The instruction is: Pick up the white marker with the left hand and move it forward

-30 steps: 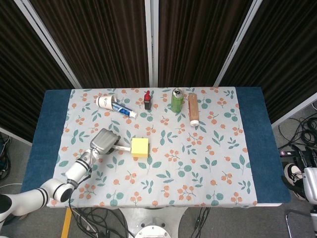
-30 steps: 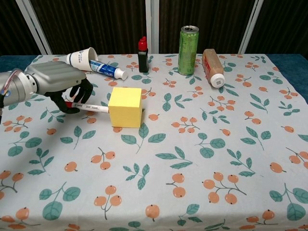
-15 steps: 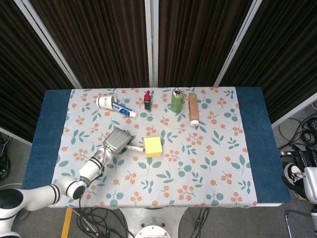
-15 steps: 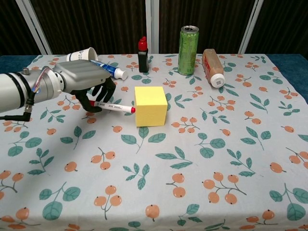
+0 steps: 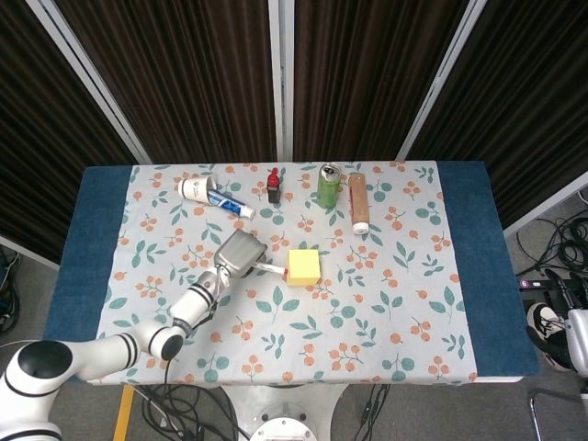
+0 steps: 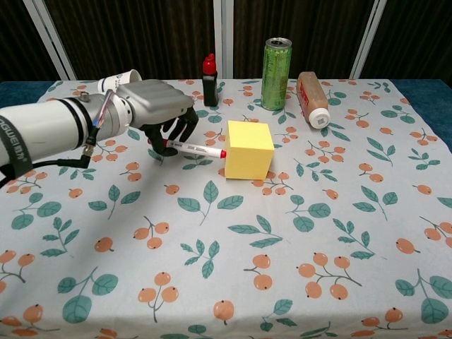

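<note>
1. The left hand (image 6: 159,109) grips the white marker (image 6: 194,149) with its fingers curled round the barrel; the red tip touches the yellow block (image 6: 249,149), near the middle of the flowered tablecloth (image 6: 304,233).
2. Open cloth lies ahead of and to the right of the block; the near and right edges are well apart from the hand.
3. Along the far edge stand the green can (image 6: 276,63) and a small black bottle (image 6: 210,79); a brown tube (image 6: 312,98) lies beside the can.
4. Since a second ago the hand, marker and block have all shifted to the right across the table.
5. The hand hides most of the paper cup (image 6: 117,79) and the toothpaste in the chest view.
6. The right hand is at the right edge of the head view.
</note>
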Available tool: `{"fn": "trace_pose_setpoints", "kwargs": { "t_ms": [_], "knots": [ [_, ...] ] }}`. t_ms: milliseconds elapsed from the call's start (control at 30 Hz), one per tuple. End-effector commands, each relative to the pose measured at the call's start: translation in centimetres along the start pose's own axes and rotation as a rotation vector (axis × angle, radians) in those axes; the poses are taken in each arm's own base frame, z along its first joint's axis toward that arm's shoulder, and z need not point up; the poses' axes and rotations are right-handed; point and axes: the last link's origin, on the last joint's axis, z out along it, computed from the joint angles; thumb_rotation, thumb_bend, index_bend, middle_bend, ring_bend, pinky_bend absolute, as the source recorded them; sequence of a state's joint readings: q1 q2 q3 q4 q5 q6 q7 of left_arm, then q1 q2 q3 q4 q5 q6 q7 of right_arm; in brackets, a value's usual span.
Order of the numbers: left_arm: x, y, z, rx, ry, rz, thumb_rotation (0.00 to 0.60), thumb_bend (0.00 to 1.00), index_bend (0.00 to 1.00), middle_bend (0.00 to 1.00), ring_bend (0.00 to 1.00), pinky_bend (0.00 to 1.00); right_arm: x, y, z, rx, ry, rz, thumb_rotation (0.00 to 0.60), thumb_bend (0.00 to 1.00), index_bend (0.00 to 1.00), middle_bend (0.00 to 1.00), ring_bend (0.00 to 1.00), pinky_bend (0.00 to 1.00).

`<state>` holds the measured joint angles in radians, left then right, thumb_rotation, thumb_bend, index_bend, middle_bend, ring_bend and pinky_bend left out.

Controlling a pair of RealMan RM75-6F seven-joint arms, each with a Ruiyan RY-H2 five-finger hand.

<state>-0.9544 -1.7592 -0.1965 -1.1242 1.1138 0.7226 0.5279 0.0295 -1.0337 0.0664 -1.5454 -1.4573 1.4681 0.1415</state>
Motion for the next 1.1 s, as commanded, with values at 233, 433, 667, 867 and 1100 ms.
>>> {"fn": "trace_pose_setpoints", "kwargs": {
  "t_ms": [233,433,667,867,1100],
  "knots": [
    [0.8,1.4,1.8,-0.01,0.0,-0.009,0.6,0.46,0.7,0.7,0.53,0.64,0.2,0.4,-0.2,-0.012,0.002,0.001,0.6,0.13,0.07,0.23,0.03,0.04],
    [1.0,1.4,1.8,0.002,0.009,-0.037,0.6,0.46,0.69,0.7,0.53,0.64,0.4,0.3,-0.2,-0.012,0.008,0.0,0.6,0.13,0.07,0.23,0.03,0.04],
    [-0.2,-1.7,-1.1,0.076,0.018,-0.099,0.6,0.46,0.69,0.7,0.53,0.64,0.3,0.0,-0.2,0.003,0.012,0.004,0.6,0.13,0.07,0.23,0.03,0.04],
    [-2.4,-4.5,-5.0,0.142,-0.004,-0.134,0.6,0.45,0.65,0.67,0.53,0.63,0.2,-0.6,0.1,0.027,0.01,0.008,0.6,0.13,0.07,0.23,0.03,0.04],
    [-4.0,-4.7,-6.5,0.159,-0.051,-0.166,0.6,0.41,0.46,0.56,0.46,0.56,0.2,-1.1,0.0,0.041,0.013,0.013,0.6,0.13,0.07,0.23,0.03,0.04]
  ]
}}
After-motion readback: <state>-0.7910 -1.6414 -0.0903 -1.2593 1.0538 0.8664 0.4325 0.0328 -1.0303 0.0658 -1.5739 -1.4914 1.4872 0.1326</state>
